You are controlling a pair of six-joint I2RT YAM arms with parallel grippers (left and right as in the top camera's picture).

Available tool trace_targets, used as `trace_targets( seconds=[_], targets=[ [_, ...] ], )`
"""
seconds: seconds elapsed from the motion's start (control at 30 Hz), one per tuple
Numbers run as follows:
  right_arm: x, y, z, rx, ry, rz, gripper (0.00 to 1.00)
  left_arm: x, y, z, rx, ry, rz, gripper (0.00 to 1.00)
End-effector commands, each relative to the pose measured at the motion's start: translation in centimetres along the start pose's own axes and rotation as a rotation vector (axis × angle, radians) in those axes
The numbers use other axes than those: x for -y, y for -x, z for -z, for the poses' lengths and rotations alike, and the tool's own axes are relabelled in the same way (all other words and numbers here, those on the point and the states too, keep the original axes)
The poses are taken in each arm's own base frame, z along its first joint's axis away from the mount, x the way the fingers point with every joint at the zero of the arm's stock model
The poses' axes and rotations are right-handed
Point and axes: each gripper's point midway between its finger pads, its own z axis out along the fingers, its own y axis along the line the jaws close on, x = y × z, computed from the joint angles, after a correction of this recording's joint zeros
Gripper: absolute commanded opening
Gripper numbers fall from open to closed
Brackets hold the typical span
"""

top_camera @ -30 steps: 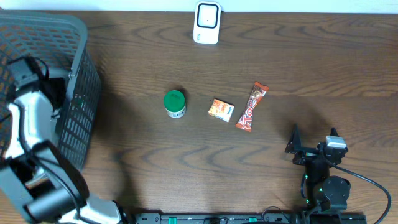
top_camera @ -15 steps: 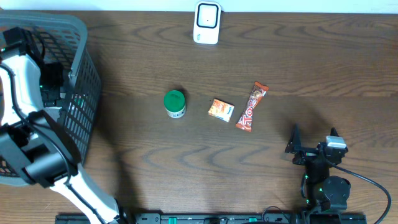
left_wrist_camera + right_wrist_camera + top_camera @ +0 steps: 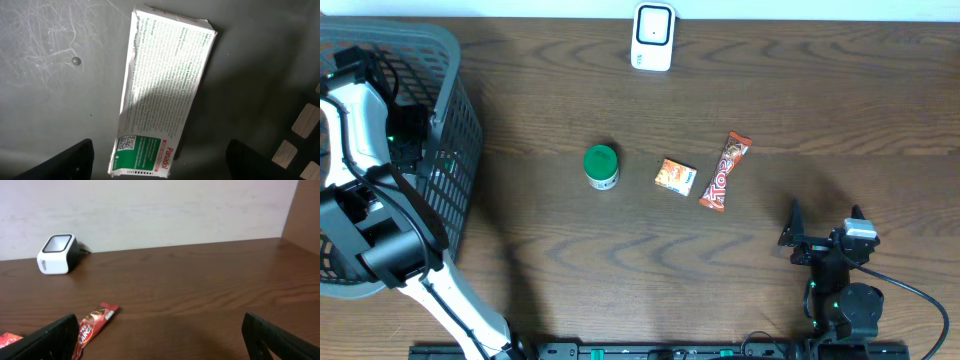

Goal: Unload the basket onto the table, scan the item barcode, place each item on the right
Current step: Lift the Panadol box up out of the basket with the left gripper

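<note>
Medicine box [image 3: 165, 95] lay flat on the basket [image 3: 448, 70] floor, directly under the left gripper [image 3: 160, 152], which was spread and empty. Box's long axis crossed the finger line, slightly tilted. Right gripper [image 3: 822, 222] was spread, well apart.

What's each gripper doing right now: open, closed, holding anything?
Left gripper: open, empty, over the Panadol box in the basket.
Right gripper: open, empty.

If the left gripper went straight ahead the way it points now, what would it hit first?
Most likely the Panadol box, which lies flat on the basket floor in line with the open left gripper. How far off it is, the view doesn't show.
</note>
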Motion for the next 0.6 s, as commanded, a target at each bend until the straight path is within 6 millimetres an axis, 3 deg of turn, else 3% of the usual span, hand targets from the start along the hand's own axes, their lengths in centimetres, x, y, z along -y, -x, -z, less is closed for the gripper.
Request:
trace_targets(
  seconds=[0.0, 0.57],
  targets=[
    [-0.1, 0.0, 0.0, 0.000, 0.004, 0.013, 0.99, 0.2, 0.0, -0.3, -0.006, 0.009, -0.040, 0.83],
    [-0.1, 0.0, 0.0, 0.000, 0.003, 0.013, 0.99, -1.2, -0.4, -5.9, -0.046, 0.138, -0.116, 0.83]
  ],
)
